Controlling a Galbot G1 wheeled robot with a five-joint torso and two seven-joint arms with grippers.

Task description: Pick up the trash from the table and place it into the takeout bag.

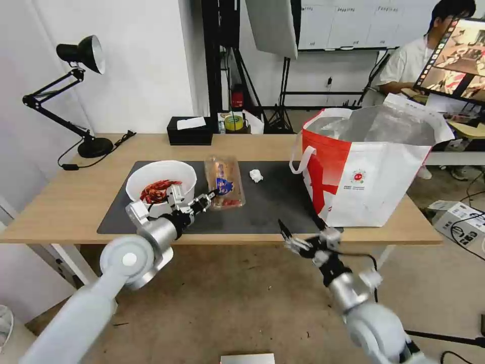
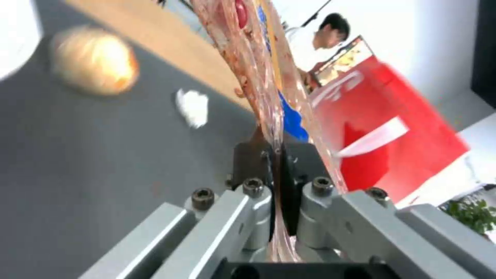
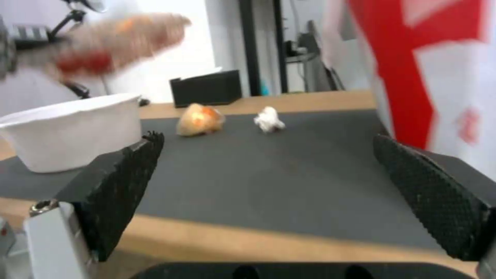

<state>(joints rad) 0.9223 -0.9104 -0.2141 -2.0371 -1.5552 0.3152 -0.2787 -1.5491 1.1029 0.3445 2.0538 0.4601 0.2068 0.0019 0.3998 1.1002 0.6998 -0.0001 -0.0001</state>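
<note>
Desk mat (image 1: 273, 199) | left gripper (image 1: 211, 194) clamps tray (image 1: 225, 182) rim beside bowl (image 1: 160, 184); thin, flexy | right gripper (image 1: 284, 236) agape, empty.

Both arms (image 1: 76, 313) are clad in smooth silver-grey shells with round white joint caps. Each gripper (image 3: 269, 193) is fitted with black ridged pads (image 3: 431, 193) on silver brackets fastened with dark hex screws (image 2: 202, 195).

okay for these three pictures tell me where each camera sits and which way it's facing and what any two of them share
Head view: high on the robot, facing forward and down at the table; both arms show, left pincer shut on the clear tray, right pincer open.
Left wrist view: behind that pincer, looking along the tray toward the takeout bag.
Right wrist view: low at the table's near edge, between open fingers.
Both wrist views share the peach ball and tissue.
</note>
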